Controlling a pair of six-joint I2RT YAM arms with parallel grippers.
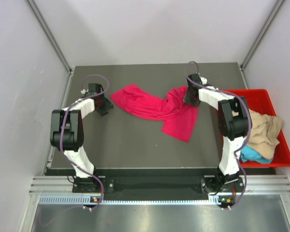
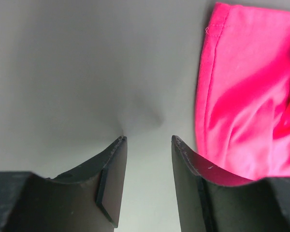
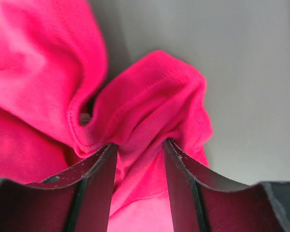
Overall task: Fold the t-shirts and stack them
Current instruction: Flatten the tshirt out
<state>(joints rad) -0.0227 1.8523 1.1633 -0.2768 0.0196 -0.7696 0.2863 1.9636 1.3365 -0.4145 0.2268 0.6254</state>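
A magenta-pink t-shirt point(image 1: 154, 106) lies crumpled across the middle of the dark table, stretched from left to right. My right gripper point(image 1: 189, 94) is at its right end. In the right wrist view the gripper point(image 3: 137, 145) is part open around a bunched fold of the pink t-shirt point(image 3: 150, 92). My left gripper point(image 1: 102, 104) stands just left of the shirt's left end. In the left wrist view it point(image 2: 147, 140) is open over bare table, and the shirt's hemmed edge point(image 2: 246, 96) lies beside its right finger, not between the jaws.
A red plastic bin point(image 1: 280, 159) stands at the table's right edge, beside the right arm. It holds a tan-beige shirt point(image 1: 263, 128) and a turquoise one point(image 1: 249, 154). Grey walls close in the table on three sides.
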